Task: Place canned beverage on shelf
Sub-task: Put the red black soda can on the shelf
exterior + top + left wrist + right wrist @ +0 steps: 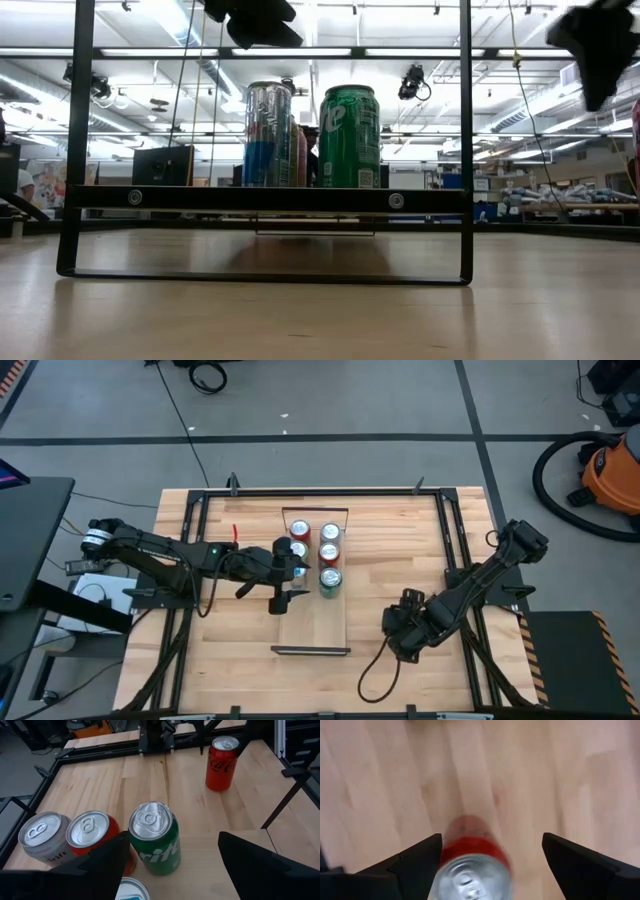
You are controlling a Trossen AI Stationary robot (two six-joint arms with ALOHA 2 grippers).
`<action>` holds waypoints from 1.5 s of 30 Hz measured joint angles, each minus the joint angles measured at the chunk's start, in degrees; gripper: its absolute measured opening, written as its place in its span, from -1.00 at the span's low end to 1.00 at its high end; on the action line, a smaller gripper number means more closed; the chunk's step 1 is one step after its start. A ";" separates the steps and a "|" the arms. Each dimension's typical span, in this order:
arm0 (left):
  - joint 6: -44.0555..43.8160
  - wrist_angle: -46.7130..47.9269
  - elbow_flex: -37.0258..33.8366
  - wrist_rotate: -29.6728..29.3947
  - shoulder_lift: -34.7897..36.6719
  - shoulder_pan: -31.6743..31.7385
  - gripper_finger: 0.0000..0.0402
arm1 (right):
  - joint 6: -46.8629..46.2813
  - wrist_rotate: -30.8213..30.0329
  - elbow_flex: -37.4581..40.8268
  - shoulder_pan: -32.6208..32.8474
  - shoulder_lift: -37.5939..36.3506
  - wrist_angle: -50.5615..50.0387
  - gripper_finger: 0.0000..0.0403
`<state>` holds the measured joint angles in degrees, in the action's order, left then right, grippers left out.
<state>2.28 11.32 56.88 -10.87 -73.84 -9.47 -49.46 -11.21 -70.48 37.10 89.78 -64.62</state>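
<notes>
The shelf [315, 622] lies across the middle of the table, its front edge [265, 198] raised on black end frames. Several cans stand on it, among them a green Sprite can [155, 840] [348, 135], a red can [95, 835], a white can [42, 837] and a blue-and-silver can [268, 135] [134, 891]. My left gripper [292, 572] [174, 840] is open above the blue-and-silver can and touches nothing. A red Coca-Cola can [222, 762] [470, 865] stands upright on the table at the right. My right gripper [405, 628] [491, 840] is open above it, with a finger on either side.
Black frame rails [450, 540] run along the table's sides and far edge. A black cable [375, 675] hangs in a loop from the right gripper. An orange vacuum [610, 470] stands on the floor beyond the table's right side.
</notes>
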 joint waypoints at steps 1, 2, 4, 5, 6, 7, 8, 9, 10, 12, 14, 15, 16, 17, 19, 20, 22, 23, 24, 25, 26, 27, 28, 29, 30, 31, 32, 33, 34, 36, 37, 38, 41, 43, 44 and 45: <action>0.00 0.30 0.00 -0.01 0.00 0.00 0.57 | -0.66 0.81 0.79 0.10 0.00 0.67 0.76; 0.00 0.57 0.00 0.00 0.00 0.00 0.57 | -1.44 1.30 1.45 0.21 0.02 0.84 0.76; 0.00 1.15 0.00 0.00 0.00 0.00 0.57 | -2.46 2.83 2.70 0.33 0.00 1.15 0.76; 0.00 1.40 0.00 0.00 0.00 0.00 0.57 | -2.80 3.53 3.44 0.33 0.00 1.42 0.76; 0.00 1.57 0.00 -0.02 0.00 0.00 0.57 | -3.10 4.43 4.20 0.32 0.00 1.63 0.76; 0.00 1.58 0.00 0.00 0.00 0.00 0.57 | -3.31 5.09 4.87 0.28 0.00 2.13 0.76; -0.02 1.56 0.00 0.00 0.00 0.00 0.57 | -3.40 5.56 5.45 0.28 0.00 2.73 0.76; -0.04 1.58 0.00 0.00 0.00 0.00 0.57 | -3.42 6.32 6.18 0.28 0.00 3.34 0.76; -0.08 1.57 0.00 0.00 0.00 0.00 0.57 | -3.47 7.09 6.89 0.28 0.00 3.51 0.76; -0.24 1.62 0.00 0.00 0.00 0.00 0.57 | -3.61 8.09 8.05 0.31 0.02 3.34 0.76; -0.68 1.81 0.00 0.00 0.00 -0.02 0.57 | -3.49 8.69 8.99 0.49 0.02 3.56 0.76; -0.70 1.92 0.00 0.00 0.00 -0.02 0.57 | -3.20 9.07 9.54 0.66 0.02 3.71 0.76; -0.72 2.06 0.00 0.00 0.00 -0.02 0.57 | -2.76 9.56 10.16 0.84 0.02 4.12 0.76; -0.72 2.17 0.00 -0.02 0.00 -0.02 0.57 | -2.19 10.06 10.90 1.03 0.02 4.81 0.75; -0.72 2.28 0.00 0.00 0.00 -0.02 0.57 | -1.31 10.94 12.12 1.14 0.02 6.82 0.73; -0.72 2.24 0.00 0.00 0.00 -0.02 0.57 | -0.91 11.23 12.59 1.10 0.02 7.74 0.72; -0.71 2.26 0.00 -0.01 0.00 0.00 0.57 | 0.10 11.31 13.00 1.07 -0.05 8.50 0.69; -0.72 2.23 0.00 0.00 0.00 0.02 0.57 | 0.75 11.30 12.95 0.99 -0.07 8.51 0.67; -0.70 2.19 0.00 0.00 0.00 0.02 0.57 | 1.60 11.23 12.71 0.78 -0.04 8.34 0.66; -0.70 2.15 0.00 0.00 0.00 0.02 0.57 | 2.41 10.85 12.53 0.63 0.00 8.35 0.64; -0.70 2.03 0.00 0.00 0.00 0.02 0.57 | 3.32 10.24 12.53 0.43 -0.19 8.72 0.63; -0.57 1.54 0.00 -0.01 0.00 0.02 0.57 | 4.42 9.15 12.53 0.07 -0.51 9.36 0.62; -0.14 0.74 0.00 -0.02 -0.02 0.02 0.57 | 5.57 7.95 12.66 -0.39 -1.02 10.10 0.62; 0.27 -0.39 0.00 -0.03 -0.06 0.02 0.57 | 6.67 7.16 13.08 -0.98 -1.66 11.17 0.62; 0.66 -1.87 0.00 -0.04 -0.42 0.04 0.57 | 7.83 6.62 13.61 -1.73 -2.16 12.26 0.62; 1.34 -3.58 0.02 -0.03 -0.80 0.13 0.57 | 9.04 6.39 14.37 -2.53 -2.71 13.43 0.62; 2.07 -4.46 0.00 -0.02 -1.01 0.26 0.57 | 10.15 6.22 15.15 -3.35 -3.32 14.28 0.62; 2.55 -5.40 -0.04 -0.04 -1.29 0.31 0.57 | 11.19 6.20 15.75 -4.18 -3.99 14.73 0.62; 3.17 -7.86 -0.01 -0.17 -1.81 0.38 0.57 | 12.40 6.09 16.28 -4.99 -4.84 15.07 0.62; 4.03 -9.36 0.03 -1.26 -2.05 0.70 0.57 | 14.72 5.47 17.12 -6.48 -6.19 15.35 0.62; 4.25 -10.80 0.00 -1.66 -2.41 0.86 0.57 | 16.03 5.19 17.53 -7.11 -6.91 15.04 0.62; 4.28 -12.70 0.02 -1.70 -2.84 1.10 0.57 | 17.31 5.00 18.04 -7.54 -7.95 14.81 0.62; 4.29 -14.30 0.00 -1.75 -3.10 1.49 0.57 | 20.37 3.26 18.56 -9.07 -11.57 14.51 0.62; 3.97 -15.07 0.05 -1.77 -3.26 1.46 0.57 | 21.75 1.67 19.16 -10.09 -14.03 14.40 0.62; 3.69 -14.85 0.07 -1.73 -3.43 1.36 0.57 | 22.54 1.57 19.49 -10.52 -15.27 14.23 0.62; 3.03 -14.49 -0.01 -1.68 -3.55 1.14 0.57 | 23.13 0.96 19.67 -10.80 -16.38 14.26 0.62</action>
<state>5.31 -3.16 56.87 -12.56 -77.39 -8.34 -26.33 -10.25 -50.82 26.30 73.40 -50.36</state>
